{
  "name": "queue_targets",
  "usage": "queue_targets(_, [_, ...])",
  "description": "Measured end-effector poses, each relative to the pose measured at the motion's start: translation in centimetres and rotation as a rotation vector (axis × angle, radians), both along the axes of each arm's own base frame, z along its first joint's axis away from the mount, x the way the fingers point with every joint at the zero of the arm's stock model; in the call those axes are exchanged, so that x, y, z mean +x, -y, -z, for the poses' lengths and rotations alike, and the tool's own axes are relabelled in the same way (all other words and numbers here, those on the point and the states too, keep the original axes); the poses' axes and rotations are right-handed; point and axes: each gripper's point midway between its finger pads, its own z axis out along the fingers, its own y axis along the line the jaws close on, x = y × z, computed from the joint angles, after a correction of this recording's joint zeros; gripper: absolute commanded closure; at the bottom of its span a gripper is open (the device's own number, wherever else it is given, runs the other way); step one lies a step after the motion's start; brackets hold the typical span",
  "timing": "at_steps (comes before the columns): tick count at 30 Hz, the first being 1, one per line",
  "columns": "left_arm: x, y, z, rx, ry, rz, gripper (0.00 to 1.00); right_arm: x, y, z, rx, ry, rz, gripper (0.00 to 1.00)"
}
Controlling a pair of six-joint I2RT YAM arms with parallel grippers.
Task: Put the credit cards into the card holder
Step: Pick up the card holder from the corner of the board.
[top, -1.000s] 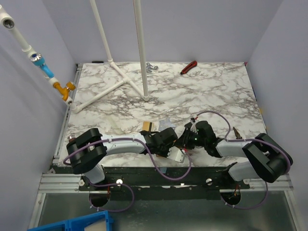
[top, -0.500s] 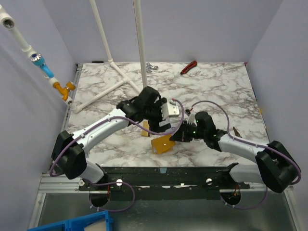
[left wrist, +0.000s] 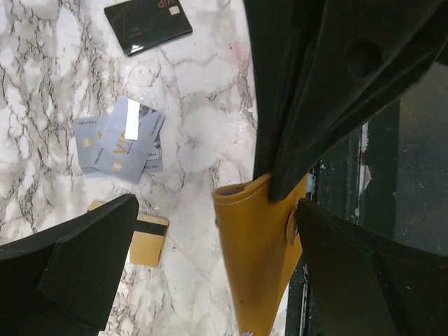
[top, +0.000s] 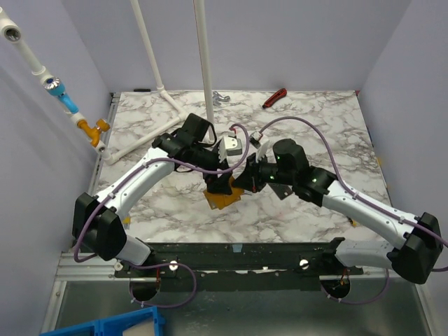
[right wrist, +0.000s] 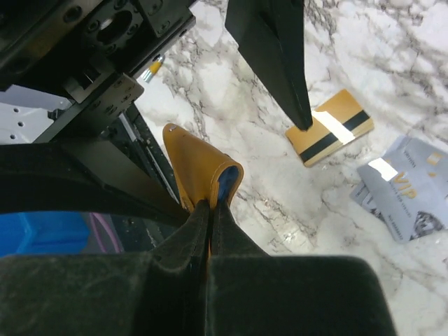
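The card holder (right wrist: 199,168) is a mustard-yellow pouch with a blue lining. It hangs above the marble with its mouth gaping, and my right gripper (right wrist: 210,210) is shut on its rim. My left gripper (left wrist: 215,210) stands open, and the card holder (left wrist: 259,259) hangs between its fingers, close to the right one. On the table lie the credit cards: a gold-tan card (left wrist: 148,238) with a dark stripe and a fanned pile of grey-blue cards (left wrist: 122,136). In the top view both grippers meet over the card holder (top: 222,198), and the arms hide the cards.
A black card (left wrist: 148,22) lies beyond the grey-blue pile. A white pipe frame (top: 175,119) stands at the back left, with a red-handled tool (top: 275,96) near the back edge. The table's dark front rail (top: 238,252) runs in front of the holder.
Both arms have swung from the near edge toward the table's middle. The right gripper has shut on the card holder and lifted it. The left gripper has opened wide.
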Motion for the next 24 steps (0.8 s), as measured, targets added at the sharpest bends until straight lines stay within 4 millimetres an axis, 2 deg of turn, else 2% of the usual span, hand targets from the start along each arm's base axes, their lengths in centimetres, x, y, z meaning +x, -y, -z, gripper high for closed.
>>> queue_targets(2, [0.1, -0.1, -1.1, -0.026, -0.005, 0.008, 0.08, 0.1, -0.7, -1.0, -0.026, 0.034, -0.019, 0.99])
queue_targets(7, [-1.4, -0.6, -1.5, -0.051, -0.074, 0.05, 0.18, 0.2, -1.2, -2.3, -0.094, 0.105, -0.041, 0.99])
queue_targets(11, [-2.5, -1.8, -1.9, -0.077, -0.125, 0.058, 0.22, 0.0, -0.7, -1.6, -0.151, 0.126, -0.051, 0.99])
queue_targets(15, [-3.6, -2.6, -3.3, -0.118, -0.141, 0.072, 0.4, 0.0, -0.1, -0.9, -0.191, 0.129, -0.055, 0.99])
queue_targets(17, [-3.9, -2.6, -3.8, -0.136, -0.14, 0.083, 0.42, -0.2, 0.0, -0.6, -0.2, 0.127, -0.061, 0.99])
queue_targets(19, [-4.1, -2.5, -4.2, -0.154, -0.149, 0.088, 0.4, -0.4, -0.1, -0.6, -0.201, 0.129, -0.069, 0.99])
queue_targets(24, [-4.1, -1.9, -3.6, -0.171, -0.164, 0.075, 0.16, -1.0, -0.3, -0.5, -0.206, 0.131, -0.088, 0.99])
